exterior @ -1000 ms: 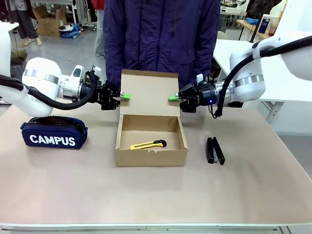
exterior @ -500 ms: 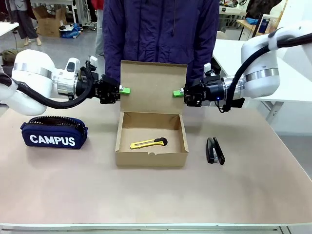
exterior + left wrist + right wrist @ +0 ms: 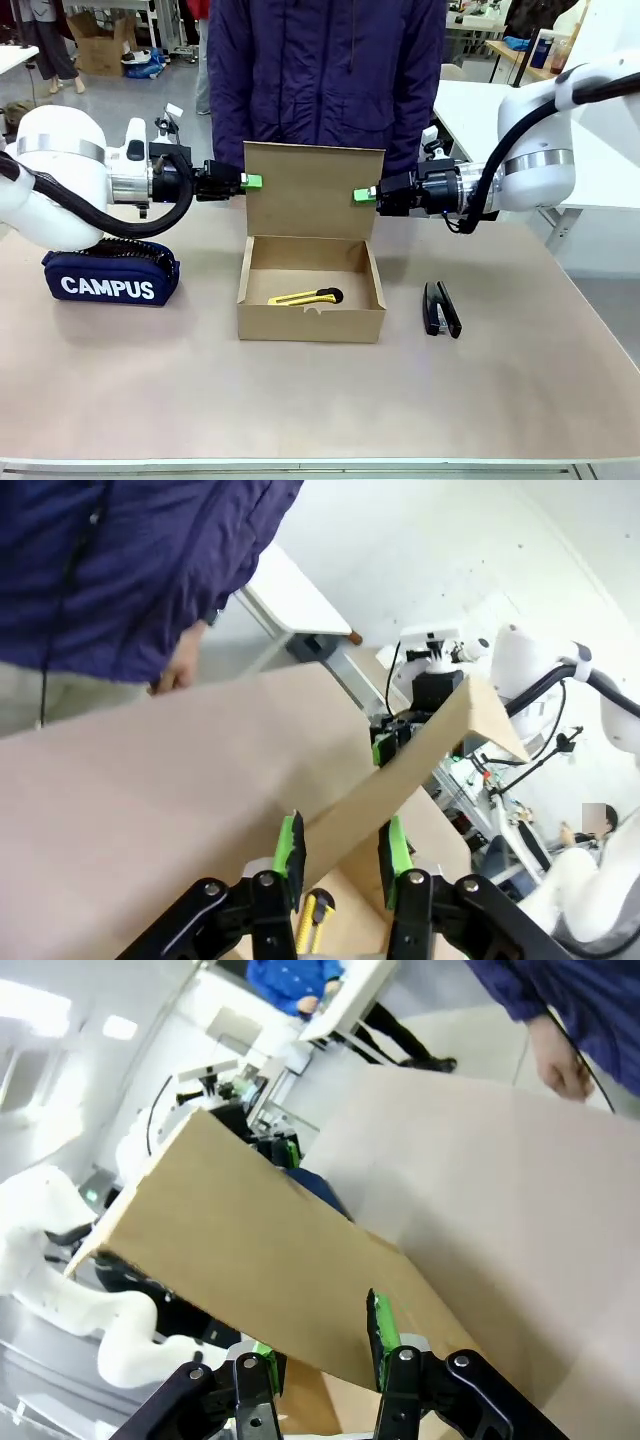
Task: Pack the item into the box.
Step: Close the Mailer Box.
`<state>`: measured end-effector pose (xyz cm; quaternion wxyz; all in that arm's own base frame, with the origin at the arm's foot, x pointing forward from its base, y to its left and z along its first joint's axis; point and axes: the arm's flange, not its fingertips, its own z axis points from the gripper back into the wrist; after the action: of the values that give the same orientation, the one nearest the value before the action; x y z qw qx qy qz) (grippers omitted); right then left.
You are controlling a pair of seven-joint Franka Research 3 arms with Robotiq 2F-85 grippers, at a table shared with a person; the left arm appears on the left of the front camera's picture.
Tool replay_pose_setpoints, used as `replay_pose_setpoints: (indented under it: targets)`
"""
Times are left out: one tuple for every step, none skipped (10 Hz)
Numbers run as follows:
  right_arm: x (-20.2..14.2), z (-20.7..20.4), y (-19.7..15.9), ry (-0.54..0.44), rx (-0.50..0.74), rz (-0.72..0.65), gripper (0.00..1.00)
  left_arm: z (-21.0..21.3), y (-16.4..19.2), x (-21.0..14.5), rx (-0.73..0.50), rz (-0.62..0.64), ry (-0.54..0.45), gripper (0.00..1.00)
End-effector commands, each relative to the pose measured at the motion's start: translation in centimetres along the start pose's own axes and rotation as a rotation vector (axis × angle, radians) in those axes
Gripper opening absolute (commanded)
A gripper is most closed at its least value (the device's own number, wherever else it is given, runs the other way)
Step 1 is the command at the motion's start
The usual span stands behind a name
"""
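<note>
The box (image 3: pixel 310 322) stands open at the table's middle, its flap lid (image 3: pixel 313 190) raised nearly upright. The item, a yellow knife (image 3: pixel 305 297) with a black end, lies flat inside on the box floor. My left gripper (image 3: pixel 252 182) is shut on the lid's left edge, my right gripper (image 3: pixel 362 194) on its right edge. In the left wrist view the lid (image 3: pixel 420 750) runs between my green pads (image 3: pixel 291 846), and the knife (image 3: pixel 311 920) shows below. The right wrist view has the lid (image 3: pixel 250 1250) passing between my fingers (image 3: pixel 381 1328).
A navy CAMPUS pouch (image 3: pixel 110 275) lies at the left, under my left arm. A black stapler (image 3: pixel 441 310) lies right of the box. A person in a dark blue jacket (image 3: pixel 325 70) stands close behind the box at the far edge.
Both grippers have risen a little with the lid's side edges in them, and the lid has swung from leaning back to nearly upright. The knife has stayed in the box.
</note>
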<state>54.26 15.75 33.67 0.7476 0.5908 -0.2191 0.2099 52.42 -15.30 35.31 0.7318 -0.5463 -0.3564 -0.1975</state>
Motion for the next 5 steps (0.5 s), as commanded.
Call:
replay_pose_setpoints:
  targets:
    - [-1.54, -0.36, 0.23, -0.086, 0.070, 0.220, 0.45, -0.59, -1.08, -1.68, 0.004, -0.136, -0.054, 0.42]
    - [-1.82, -0.08, 0.56, -0.142, 0.093, 0.303, 0.45, -0.56, -1.48, -2.07, -0.022, -0.214, -0.049, 0.42]
    - [-1.90, 0.26, 0.84, -0.186, 0.103, 0.345, 0.45, -0.33, -1.72, -2.39, -0.061, -0.266, -0.025, 0.42]
    - [-1.91, 0.42, 1.11, -0.217, 0.096, 0.365, 0.45, -0.19, -1.91, -2.47, -0.075, -0.278, -0.005, 0.42]
    - [-1.60, 0.10, 1.11, -0.160, 0.060, 0.256, 0.45, -0.30, -1.96, -2.17, -0.036, -0.178, 0.014, 0.42]
